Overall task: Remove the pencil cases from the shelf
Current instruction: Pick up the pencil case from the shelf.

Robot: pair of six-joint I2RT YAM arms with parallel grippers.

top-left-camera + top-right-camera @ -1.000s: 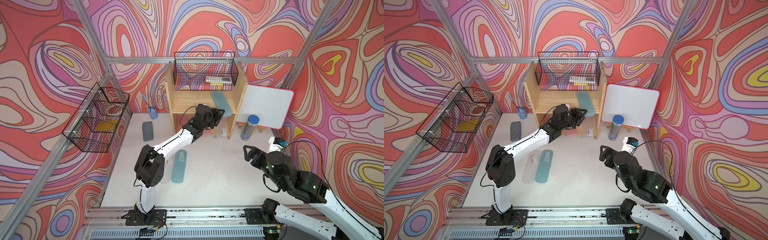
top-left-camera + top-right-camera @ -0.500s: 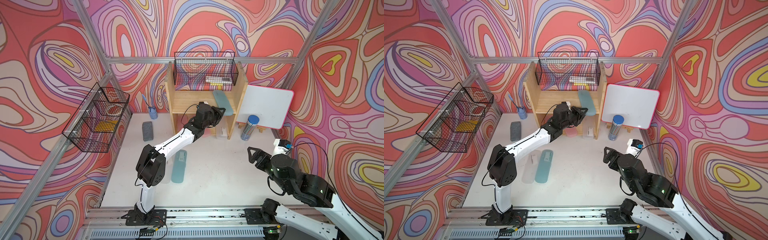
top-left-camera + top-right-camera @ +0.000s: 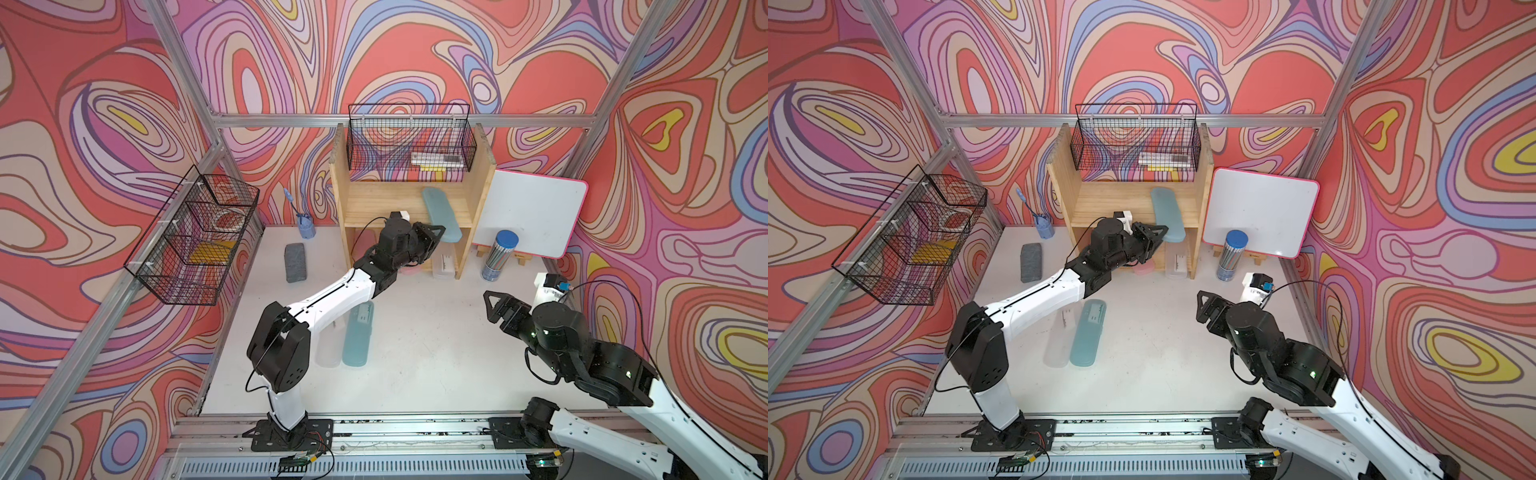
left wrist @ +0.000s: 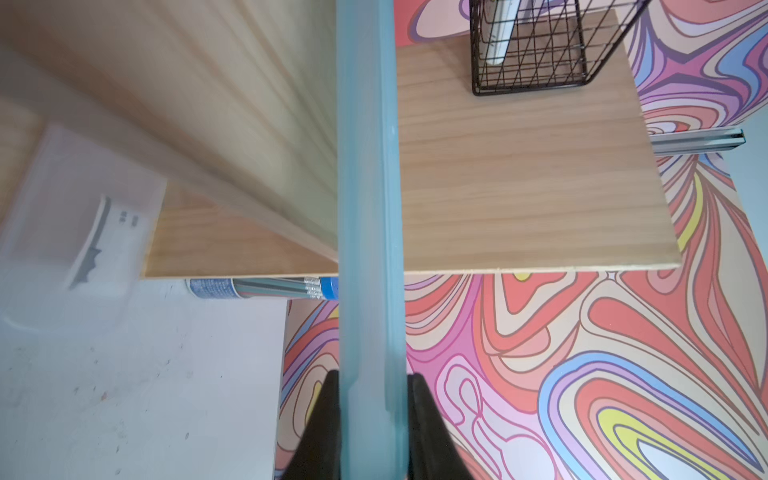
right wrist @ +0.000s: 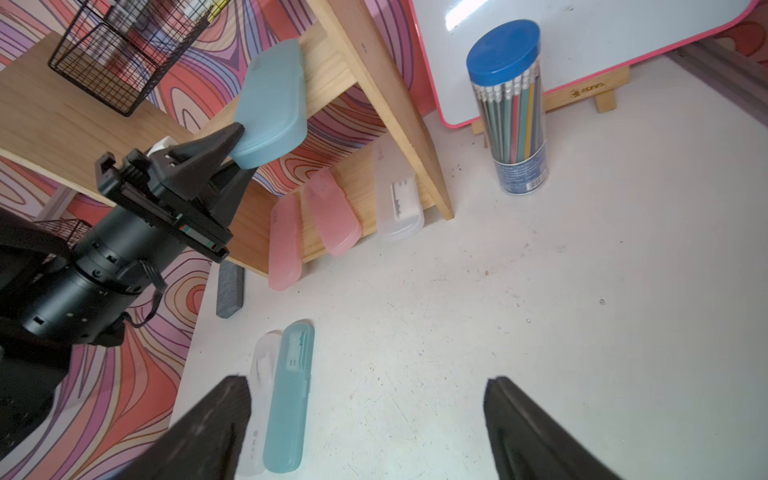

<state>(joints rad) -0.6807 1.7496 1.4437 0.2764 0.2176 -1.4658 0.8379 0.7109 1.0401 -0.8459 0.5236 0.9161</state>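
Observation:
On the upper board of the pine shelf [image 3: 365,203] lies a teal pencil case [image 3: 440,212], its near end hanging over the front edge. My left gripper [image 3: 438,235] is shut on that end; the left wrist view shows the case [image 4: 370,208] pinched edge-on between the black fingers [image 4: 328,415]. Two pink cases [image 5: 332,212] and a frosted clear one [image 5: 399,203] rest on the lower tier. Another teal case [image 3: 358,336] and a clear one [image 3: 330,353] lie side by side on the table. My right gripper [image 3: 492,305] hovers open over the table's right part, holding nothing.
A black wire basket [image 3: 409,137] sits atop the shelf and another [image 3: 195,237] hangs on the left wall. A whiteboard [image 3: 532,212] and a blue-capped pencil tube [image 3: 498,255] stand right of the shelf. A grey eraser block [image 3: 295,257] and blue cup [image 3: 306,226] are left of it.
The left gripper's jaws have closed on the overhanging end of the teal case on the upper board. The right arm shifted slightly, jaws still open.

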